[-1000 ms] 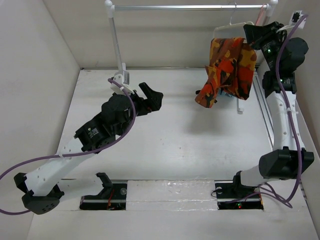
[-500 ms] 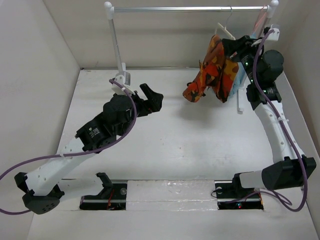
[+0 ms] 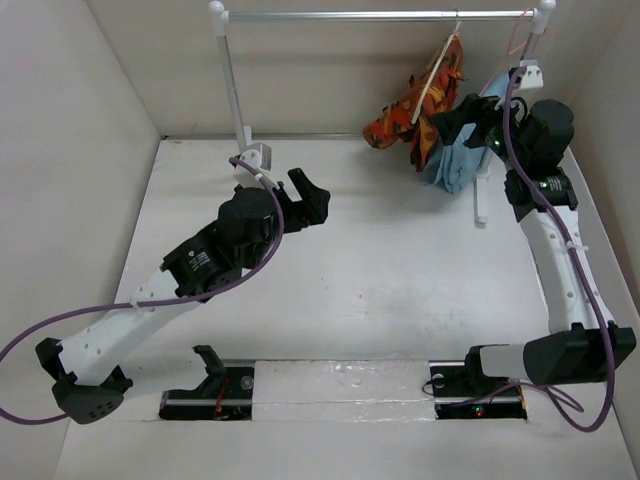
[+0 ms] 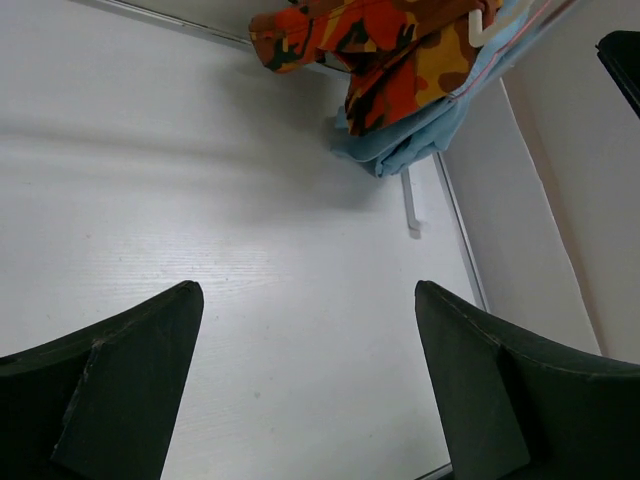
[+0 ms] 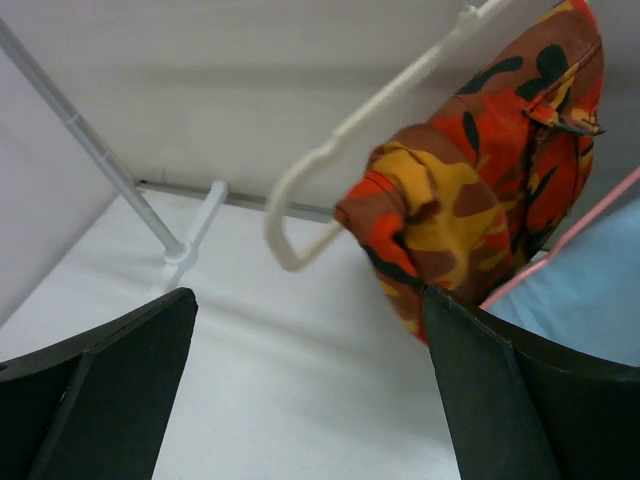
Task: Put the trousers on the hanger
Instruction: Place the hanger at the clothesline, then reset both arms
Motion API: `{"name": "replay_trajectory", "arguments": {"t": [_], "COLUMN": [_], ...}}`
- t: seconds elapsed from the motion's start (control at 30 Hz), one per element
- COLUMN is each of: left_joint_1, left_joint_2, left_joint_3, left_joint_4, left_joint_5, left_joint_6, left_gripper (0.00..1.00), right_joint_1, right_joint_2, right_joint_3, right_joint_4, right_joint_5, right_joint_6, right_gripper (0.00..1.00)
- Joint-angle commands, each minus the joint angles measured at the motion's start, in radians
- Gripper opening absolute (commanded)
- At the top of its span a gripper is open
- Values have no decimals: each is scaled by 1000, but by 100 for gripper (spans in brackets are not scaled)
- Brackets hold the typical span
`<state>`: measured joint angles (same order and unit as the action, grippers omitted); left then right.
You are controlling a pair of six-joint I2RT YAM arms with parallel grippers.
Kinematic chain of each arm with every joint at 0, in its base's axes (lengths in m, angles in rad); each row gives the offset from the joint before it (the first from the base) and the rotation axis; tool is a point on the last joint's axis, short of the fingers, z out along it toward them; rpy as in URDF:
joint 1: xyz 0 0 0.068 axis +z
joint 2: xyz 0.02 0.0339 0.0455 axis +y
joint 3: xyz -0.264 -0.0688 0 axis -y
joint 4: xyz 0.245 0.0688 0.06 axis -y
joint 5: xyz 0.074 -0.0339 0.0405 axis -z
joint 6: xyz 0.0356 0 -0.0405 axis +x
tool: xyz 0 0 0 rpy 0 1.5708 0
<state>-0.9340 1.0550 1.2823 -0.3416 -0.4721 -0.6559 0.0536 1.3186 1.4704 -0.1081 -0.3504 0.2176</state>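
Note:
The camouflage trousers [image 3: 410, 105] are draped over the cream hanger [image 3: 432, 82], whose hook is on the metal rail [image 3: 380, 15] at the back right. My right gripper [image 3: 452, 118] is just to their right, open, with nothing between its fingers. In the right wrist view the hanger [image 5: 330, 150] and the trousers [image 5: 480, 190] hang free, above and beyond the open right gripper [image 5: 310, 300]. My left gripper [image 3: 312, 200] hovers open over the middle of the table; in its own view the left gripper [image 4: 305, 290] is empty, with the trousers [image 4: 370, 40] far ahead.
A light blue garment [image 3: 455, 165] hangs on a pinkish-red hanger [image 3: 520, 35] right behind the trousers. The rack's left post [image 3: 232, 85] stands at the back. Walls close in on the table [image 3: 350, 290] on the left, back and right.
My right gripper has opened and let go of the hanger. The hanger with the trousers has gone up and left onto the rail. The left arm has shifted slightly.

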Motion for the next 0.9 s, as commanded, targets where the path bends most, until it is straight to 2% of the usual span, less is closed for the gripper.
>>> {"name": "replay_trajectory", "arguments": {"t": [0.0, 0.07, 0.1, 0.13, 0.17, 0.2, 0.23, 0.27, 0.3, 0.4, 0.43, 0.47, 0.53, 0.57, 0.6, 0.67, 0.7, 0.77, 0.8, 0.83, 0.87], "left_joint_1": [4, 4, 4, 4, 4, 4, 4, 4, 4, 4, 4, 4, 4, 4, 4, 4, 4, 4, 4, 4, 4], "left_joint_2": [-1, 16, 17, 22, 29, 34, 34, 39, 37, 43, 49, 72, 95, 106, 105, 80, 70, 21, 5, -9, -35], "left_joint_3": [14, 23, 25, 26, 25, 19, 18, 9, 5, -5, -1, 9, 22, 26, 20, -15, -30, -92, -116, -139, -181], "left_joint_4": [12, 6, 4, 6, 4, 6, 6, 7, 10, 6, -2, -19, -83, -100, -115, -123, -120, -105, -84, -76, -68], "left_joint_5": [-11, -16, -16, -10, -8, 1, 9, 13, 19, 50, 59, 62, 61, 59, 58, 53, 55, 69, 70, 81, 82], "left_joint_6": [33, 35, 35, 36, 35, 30, 29, 26, 22, 19, 19, 18, 16, 12, 9, 4, 7, 18, 19, 22, 19], "left_gripper": [82, 80, 76, 73, 66, 62, 62, 54, 48, 21, 21, 24, 29, 36, 38, 46, 46, 57, 60, 60, 66], "right_joint_1": [-31, -40, -40, -40, -50, -82, -83, -98, -112, -112, -101, -101, -91, -72, -58, -5, 17, 73, 89, 103, 127], "right_joint_2": [-42, -85, -107, -146, -162, -165, -165, -138, -119, -101, -113, -127, -179, -202, -261, -333, -373, -484, -517, -572, -594], "right_joint_3": [53, 39, 13, -4, -16, -1, -1, 20, 49, 122, 108, 88, 33, -48, -95, -254, -309, -402, -479, -507, -530], "right_joint_4": [-120, -133, -125, -116, -107, -101, -100, -105, -125, -146, -150, -150, -168, -174, -197, -212, -235, -283, -345, -387, -425], "right_joint_5": [-81, -65, -53, -41, -15, -18, -18, -74, -106, -128, -125, -122, -134, -147, -148, -130, -108, -17, 8, 25, 68], "right_joint_6": [-78, -87, -87, -87, -87, -77, -77, -66, -63, -72, -72, -73, -73, -83, -87, -103, -103, -100, -96, -96, -107], "right_gripper": [99, 93, 89, 81, 67, 25, 24, 2, 0, 0, 0, 1, 14, 22, 41, 60, 74, 84, 96, 97, 97]}}
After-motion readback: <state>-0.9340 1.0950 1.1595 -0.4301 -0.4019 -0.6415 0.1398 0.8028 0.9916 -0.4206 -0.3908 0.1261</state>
